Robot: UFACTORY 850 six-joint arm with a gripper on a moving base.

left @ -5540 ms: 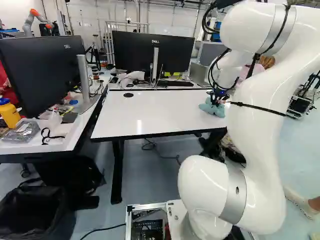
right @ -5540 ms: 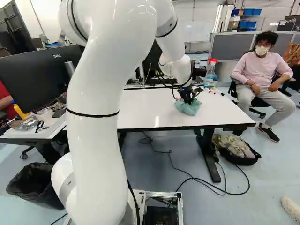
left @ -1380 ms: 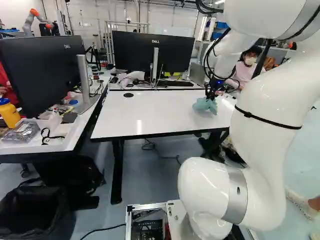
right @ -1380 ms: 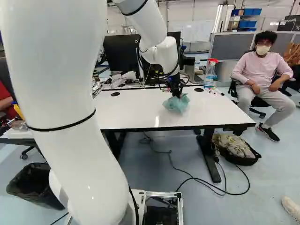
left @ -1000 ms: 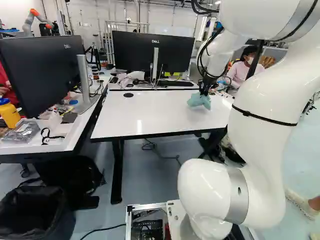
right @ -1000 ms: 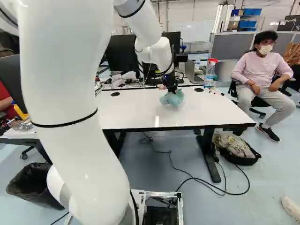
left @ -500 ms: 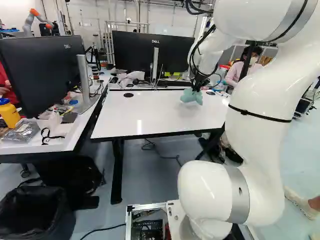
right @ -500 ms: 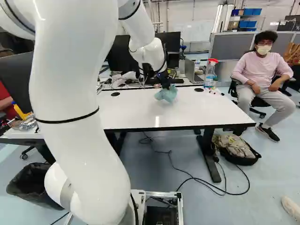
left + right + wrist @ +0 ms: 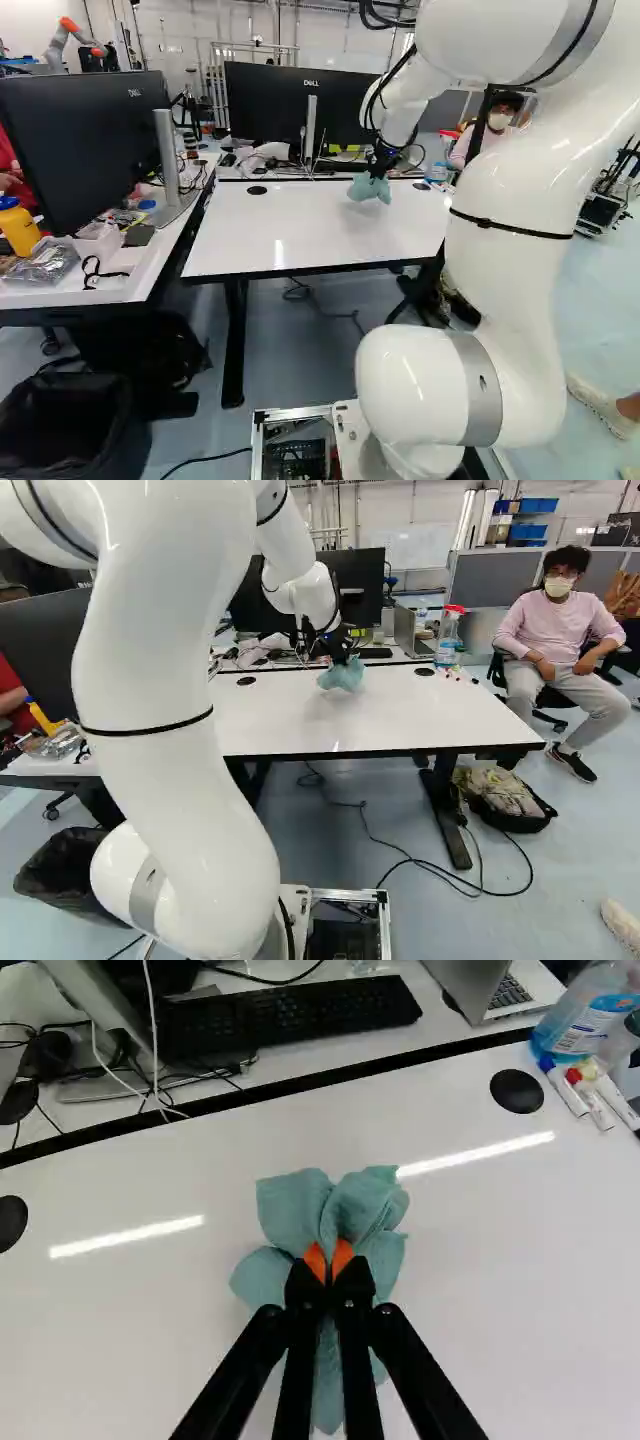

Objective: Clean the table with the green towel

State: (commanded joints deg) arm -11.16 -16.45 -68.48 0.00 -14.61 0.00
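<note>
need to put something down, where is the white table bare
In the left base view the white table is bare between the green towel and its near edge, and left of the towel bar a black cap. Crowded: the far right corner, with markers and a spray bottle, and beyond the far edge, with a keyboard.

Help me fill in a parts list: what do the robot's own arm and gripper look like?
The glossy white arm has rounded joints, smooth silver-grey bands and a thin black strap round one link. Black cables loop near its wrist. The black gripper has two slim fingers with bright orange pads.
</note>
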